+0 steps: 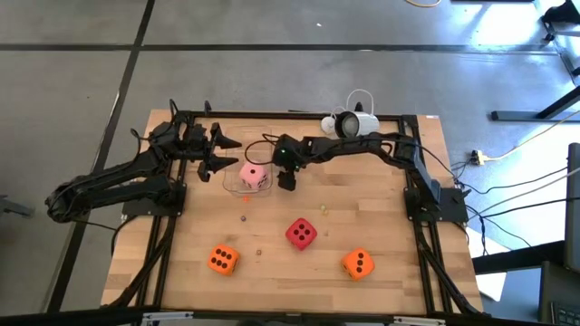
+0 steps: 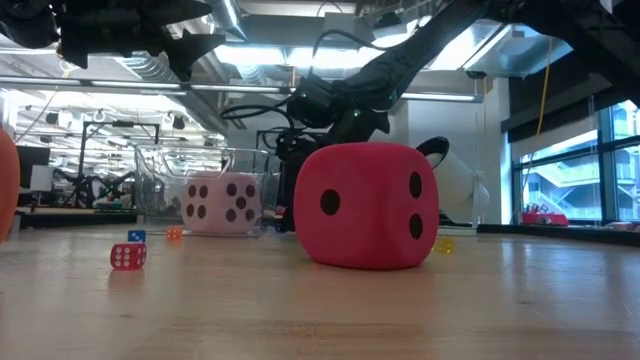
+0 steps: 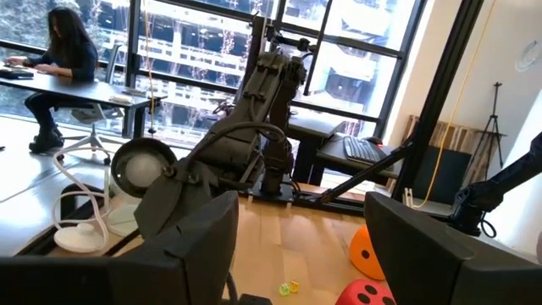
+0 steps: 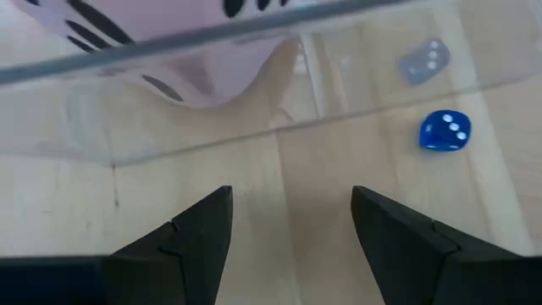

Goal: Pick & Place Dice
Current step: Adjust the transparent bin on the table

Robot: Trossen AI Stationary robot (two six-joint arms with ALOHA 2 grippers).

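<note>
Presently, pink die [image 1: 255, 176]: inside a clear container [image 1: 237, 186] on the table [image 1: 299, 272]; cut off by the frame edge in right wrist view.
Right jaws [image 1: 286, 180]: wide, empty, just beside the container.
Left jaws [image 1: 224, 152]: wide, empty, above the table's far left.
Red die [image 1: 301, 233]: mid-table.
Orange dice [image 1: 222, 260]: near front edge, well apart.
Small blue die [image 4: 445, 131]: on the table outside the container.
</note>
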